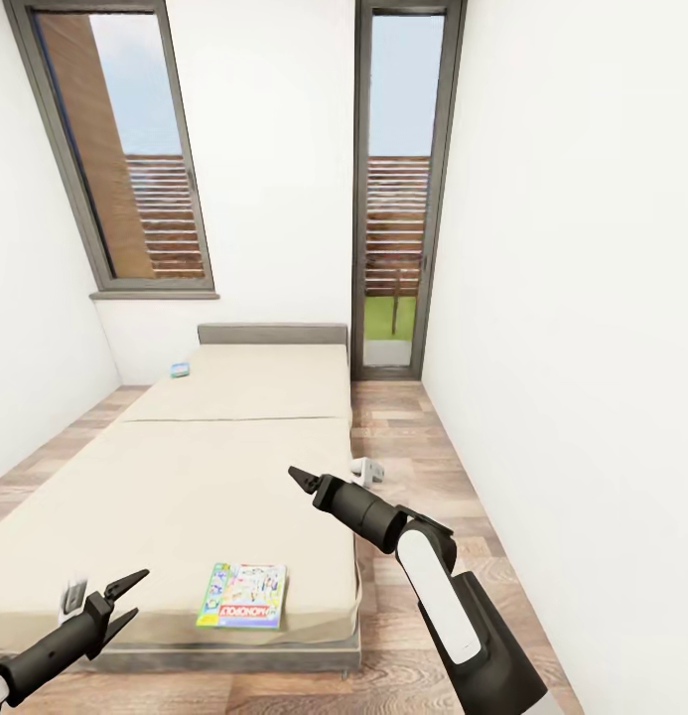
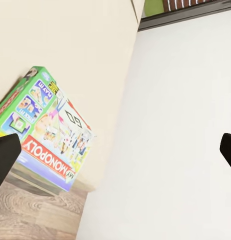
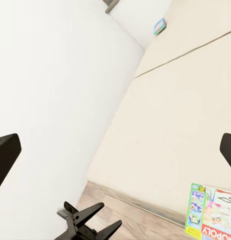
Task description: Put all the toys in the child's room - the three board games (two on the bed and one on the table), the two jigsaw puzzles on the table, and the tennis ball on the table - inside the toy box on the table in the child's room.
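Where the bed [image 1: 185,467] ends, one board game [image 1: 242,595].

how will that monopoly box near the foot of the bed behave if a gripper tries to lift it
The Monopoly box is a thin, flat printed carton, so it probably stays stiff and fairly light. It lies flat on the bed's soft mattress, so getting a finger under an edge may be awkward. Its edge sits close to the foot of the bed; a push that way could likely slide it off.

Wide cream bed [image 1: 205,467] filling the lower left of the frame, Monopoly box [image 1: 243,595] flat near its bottom edge, small second game box [image 1: 180,369] at its upper left corner
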Robot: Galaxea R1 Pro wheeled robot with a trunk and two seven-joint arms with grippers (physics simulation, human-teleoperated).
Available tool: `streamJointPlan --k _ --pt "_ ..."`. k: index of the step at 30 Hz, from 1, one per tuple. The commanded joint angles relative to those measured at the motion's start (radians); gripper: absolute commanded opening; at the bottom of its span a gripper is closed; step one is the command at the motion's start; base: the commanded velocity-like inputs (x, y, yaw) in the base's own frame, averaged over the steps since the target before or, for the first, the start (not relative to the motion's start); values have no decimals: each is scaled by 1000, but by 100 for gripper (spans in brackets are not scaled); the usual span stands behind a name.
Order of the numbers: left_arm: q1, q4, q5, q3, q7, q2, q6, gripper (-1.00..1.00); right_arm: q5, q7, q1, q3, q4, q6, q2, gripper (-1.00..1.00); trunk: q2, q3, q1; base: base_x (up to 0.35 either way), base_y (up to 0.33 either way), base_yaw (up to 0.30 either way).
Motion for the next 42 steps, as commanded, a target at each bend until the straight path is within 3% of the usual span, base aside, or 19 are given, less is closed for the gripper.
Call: streamJointPlan --k 1,42 --pt "0 0 8 -4 -2 0 10 100 -1 1 -1 -1 0 4 0 100 -8 -4 4 0 0 0" --pt "3 0 9 -5 -10 15 54 100 -1 -1 0 -1 0 4 1 100 -295 -133 161 0 0 0"
